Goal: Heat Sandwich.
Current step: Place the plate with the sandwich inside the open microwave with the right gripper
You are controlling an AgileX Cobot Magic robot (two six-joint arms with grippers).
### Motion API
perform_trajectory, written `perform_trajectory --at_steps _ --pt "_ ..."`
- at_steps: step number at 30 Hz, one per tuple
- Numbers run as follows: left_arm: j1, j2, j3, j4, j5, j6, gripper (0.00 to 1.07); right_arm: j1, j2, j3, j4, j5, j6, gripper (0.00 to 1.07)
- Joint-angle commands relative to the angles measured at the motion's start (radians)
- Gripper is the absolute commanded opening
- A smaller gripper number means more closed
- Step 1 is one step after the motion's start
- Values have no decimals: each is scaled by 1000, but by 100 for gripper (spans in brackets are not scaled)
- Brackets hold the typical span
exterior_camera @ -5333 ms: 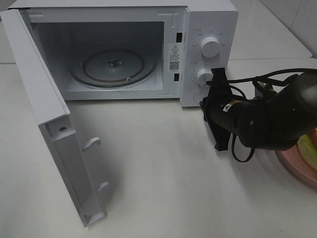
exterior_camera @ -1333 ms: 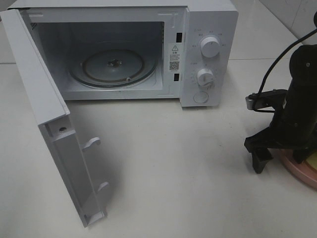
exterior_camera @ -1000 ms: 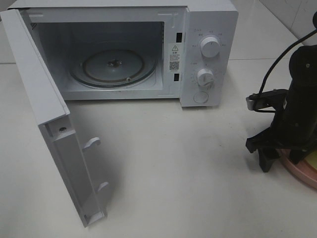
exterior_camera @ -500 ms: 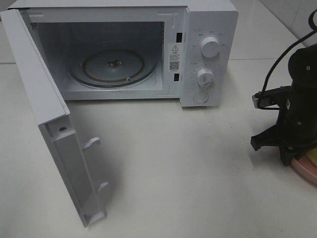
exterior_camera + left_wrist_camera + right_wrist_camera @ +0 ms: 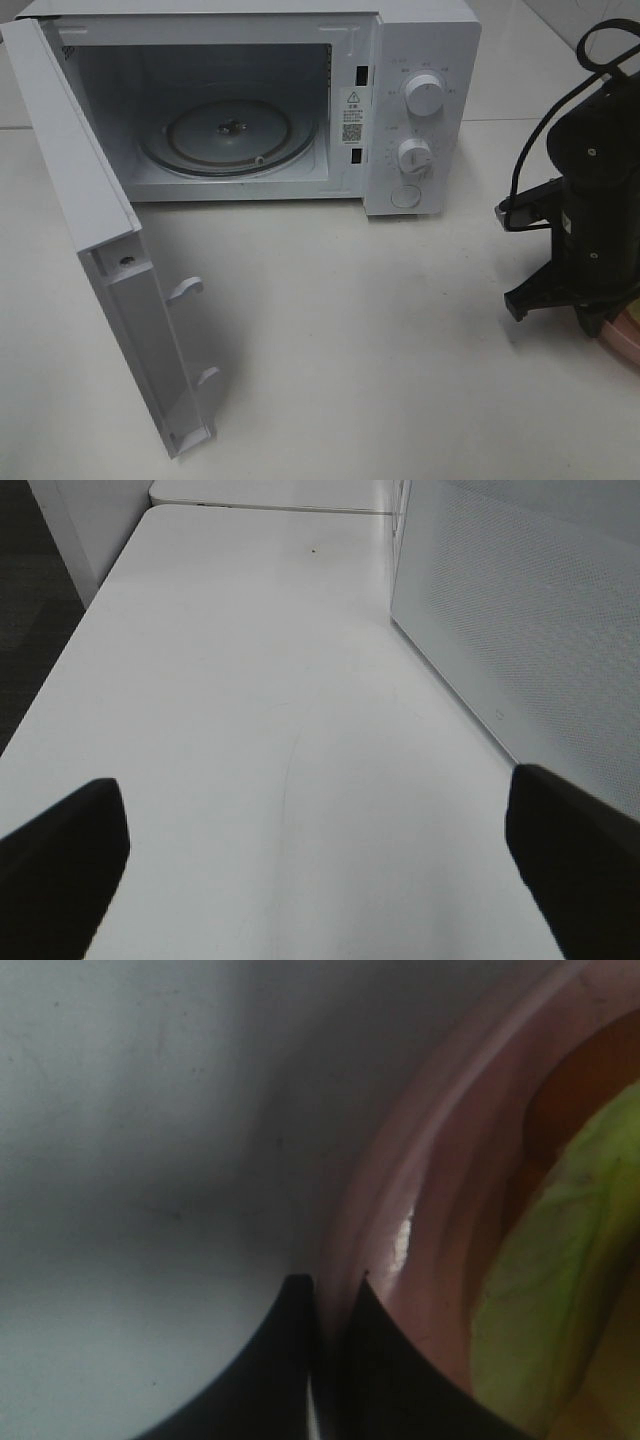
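Note:
The sandwich (image 5: 560, 1290) shows clearly only in the right wrist view, as pale green and orange filling lying on a pink plate (image 5: 440, 1210). My right gripper (image 5: 320, 1360) is shut, its two black fingertips pressed together on the plate's rim. In the high view the right arm (image 5: 590, 230) stands over the table's right edge and hides most of the sandwich; only a sliver of the plate (image 5: 625, 340) and a bit of the filling show beneath it. My left gripper (image 5: 320, 880) is open over bare table beside the microwave door, and does not show in the high view.
A white microwave (image 5: 425, 60) stands at the back with its door (image 5: 110, 270) swung wide open to the left. Its glass turntable (image 5: 230, 135) carries nothing. The dials (image 5: 424, 95) are on its right panel. White tabletop (image 5: 350, 330) lies between microwave and plate.
The right gripper's jaws have closed on the plate's rim, and the arm has shifted right, covering more of the plate. The left gripper and the microwave have not moved.

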Motion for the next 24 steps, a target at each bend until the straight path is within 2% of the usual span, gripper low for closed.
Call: perform_trajectory --at_steps 1,8,16,24 --pt "-5 -26 4 1 -5 -7 97 27 2 -1 -32 34 29 0" --pt "-5 -26 4 1 -5 -7 97 67 -20 0 -51 72 41 0" --pt "-5 -26 4 1 -5 -7 97 67 -61 4 -51 112 41 0" --pt "-5 -26 4 1 -5 -7 97 67 -152 73 -40 107 43 0"
